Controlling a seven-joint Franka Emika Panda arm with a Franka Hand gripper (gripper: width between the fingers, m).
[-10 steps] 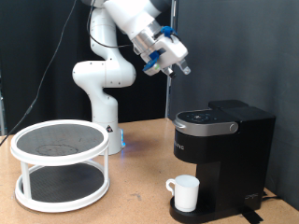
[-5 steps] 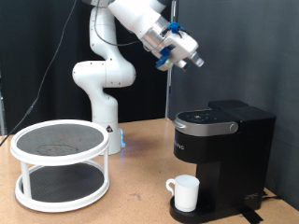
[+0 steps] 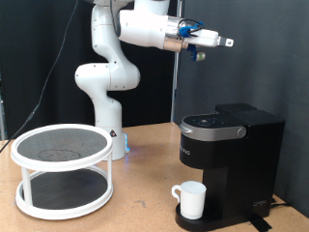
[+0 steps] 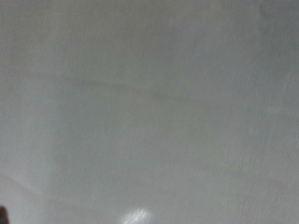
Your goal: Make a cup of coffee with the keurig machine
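Observation:
The keurig machine (image 3: 230, 155) stands at the exterior view's right with its lid down. The white cup (image 3: 191, 200) sits upright on the machine's round drip base, under the spout, handle towards the exterior view's left. My gripper (image 3: 226, 42) is high above the machine near the exterior view's top, with the hand turned level and its fingers pointing to the exterior view's right. Nothing shows between the fingers. The wrist view shows only a blank pale surface, with no fingers, cup or machine in it.
A white two-tier round rack (image 3: 62, 170) with dark mesh shelves stands on the wooden table (image 3: 145, 208) at the exterior view's left. The arm's white base (image 3: 108, 97) stands behind it. A thin vertical pole (image 3: 175, 87) rises behind the machine.
The gripper has risen and swung towards the exterior view's right, turning from pointing down at the machine to pointing level. The cup and machine have not moved.

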